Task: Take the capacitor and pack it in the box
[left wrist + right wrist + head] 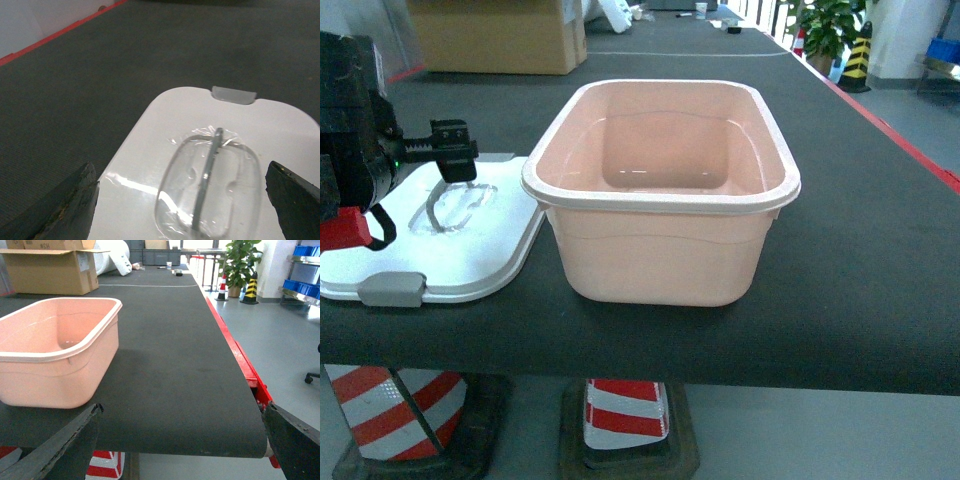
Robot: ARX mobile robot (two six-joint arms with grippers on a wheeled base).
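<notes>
One pale peach-pink rectangular plastic tub (660,190) is sitting near the dark table's (880,250) front edge; the left wrist and head views are showing the left tool (182,200) spread over one white lid (150,165); the right tool (180,445) is hanging spread.

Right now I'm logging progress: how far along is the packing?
Done: the lid is off, lying beside the box. In hand: nothing; the left end effector hovers open over the lid's handle. Left: the box looks empty, and no capacitor is visible.
</notes>
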